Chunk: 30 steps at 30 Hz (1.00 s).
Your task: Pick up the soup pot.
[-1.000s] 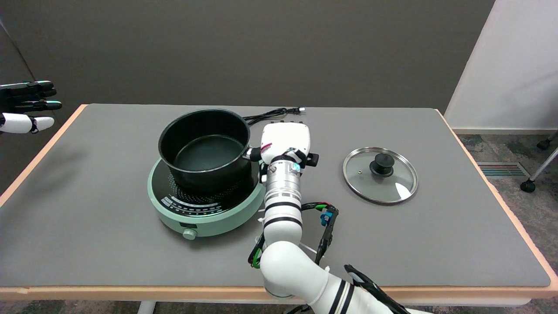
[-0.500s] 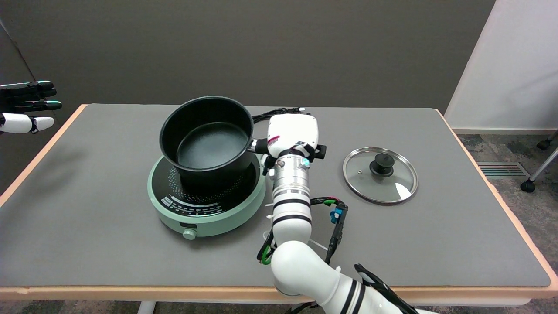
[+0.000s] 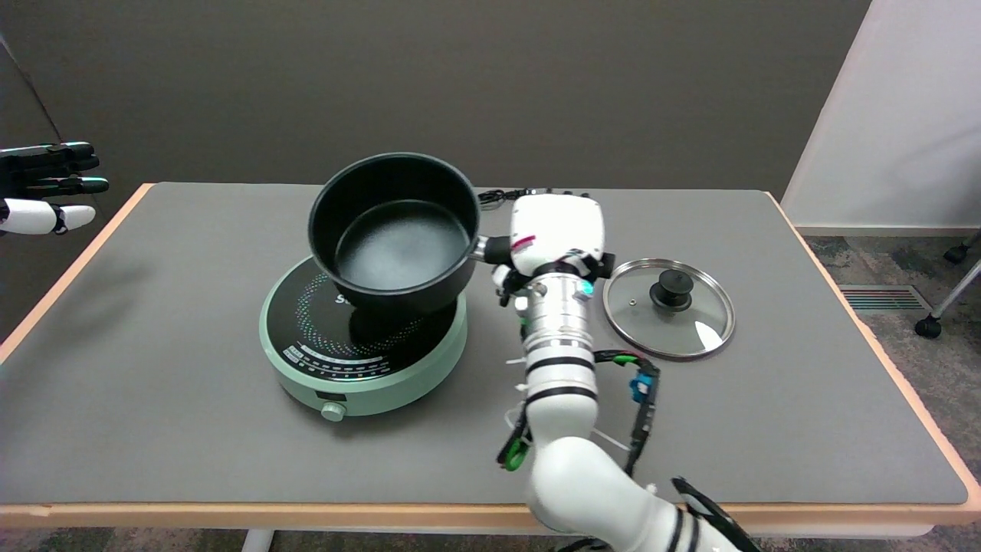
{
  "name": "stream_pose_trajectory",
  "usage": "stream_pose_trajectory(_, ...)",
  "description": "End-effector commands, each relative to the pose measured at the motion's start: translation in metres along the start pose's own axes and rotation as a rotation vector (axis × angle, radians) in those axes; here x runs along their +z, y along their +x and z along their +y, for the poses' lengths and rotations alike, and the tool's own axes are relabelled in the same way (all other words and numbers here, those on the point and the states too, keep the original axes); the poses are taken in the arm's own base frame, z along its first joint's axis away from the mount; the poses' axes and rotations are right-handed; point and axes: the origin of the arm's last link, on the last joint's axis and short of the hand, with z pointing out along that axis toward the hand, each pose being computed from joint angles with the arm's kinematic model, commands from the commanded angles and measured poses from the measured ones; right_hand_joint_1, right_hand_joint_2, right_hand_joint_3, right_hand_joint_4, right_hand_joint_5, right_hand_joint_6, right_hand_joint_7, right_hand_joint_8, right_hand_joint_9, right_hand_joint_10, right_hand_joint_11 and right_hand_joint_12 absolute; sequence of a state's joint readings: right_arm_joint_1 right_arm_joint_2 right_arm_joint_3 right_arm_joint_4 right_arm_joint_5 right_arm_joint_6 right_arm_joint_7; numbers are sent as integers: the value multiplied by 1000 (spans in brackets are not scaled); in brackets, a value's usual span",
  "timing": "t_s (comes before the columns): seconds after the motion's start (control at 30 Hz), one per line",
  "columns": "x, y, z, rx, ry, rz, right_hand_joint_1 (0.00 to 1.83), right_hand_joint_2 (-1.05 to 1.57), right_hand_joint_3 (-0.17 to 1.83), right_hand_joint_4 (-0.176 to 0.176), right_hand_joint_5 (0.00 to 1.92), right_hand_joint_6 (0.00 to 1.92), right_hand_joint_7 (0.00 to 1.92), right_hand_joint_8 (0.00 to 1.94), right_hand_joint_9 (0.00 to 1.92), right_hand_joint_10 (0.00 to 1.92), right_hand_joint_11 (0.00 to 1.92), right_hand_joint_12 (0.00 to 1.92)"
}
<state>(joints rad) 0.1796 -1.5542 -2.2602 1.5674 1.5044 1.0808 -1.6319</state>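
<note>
Since a second ago the pot (image 3: 395,230) has risen off the cooker (image 3: 360,353) and drifted right, tilting so its open mouth leans toward the camera; before, it was lower over the black cooktop, and now more of the dotted ring pattern shows beneath it. The right hand (image 3: 556,234) has gone up and right with it, and the arm behind has followed.

In the head view the pot hangs above the right part of the cooker, apart from the cooktop, with its dark shadow on the glass below. Its short handle points right into the hand, which grips it; the fingers are hidden under the white back of the hand, closed around the handle. The pot is black inside and holds nothing visible.

The lid (image 3: 668,308), glass with a black knob, lies flat on the grey bench (image 3: 153,414) just right of the wrist. A black cord (image 3: 502,196) lies behind the pot near the bench's far edge. The left hand (image 3: 46,188) hangs in the air at the upper left.
</note>
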Motion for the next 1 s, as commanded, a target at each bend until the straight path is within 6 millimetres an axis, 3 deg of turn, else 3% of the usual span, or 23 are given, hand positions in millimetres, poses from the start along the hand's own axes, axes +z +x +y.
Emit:
stream_pose_trajectory(0.03,-22,8,82,-45,-5,25,920,1274,726,-79,1769,1769,1769,1769,1769,1769,1769,1769)
stream_pose_trajectory(0.17,-31,0,91,-103,10,22,917,1284,725,-79,1769,1769,1769,1769,1769,1769,1769,1769)
stream_pose_trajectory(0.4,-68,-10,116,-177,-54,42,913,1292,719,-80,1764,1764,1764,1764,1764,1764,1764,1764)
stream_pose_trajectory(0.77,-123,-1,138,-251,-123,114,906,1298,707,-80,1771,1771,1771,1771,1771,1771,1771,1771)
stream_pose_trajectory(1.0,-150,4,139,-245,-127,132,913,1276,709,-79,1772,1772,1772,1772,1772,1772,1772,1772)
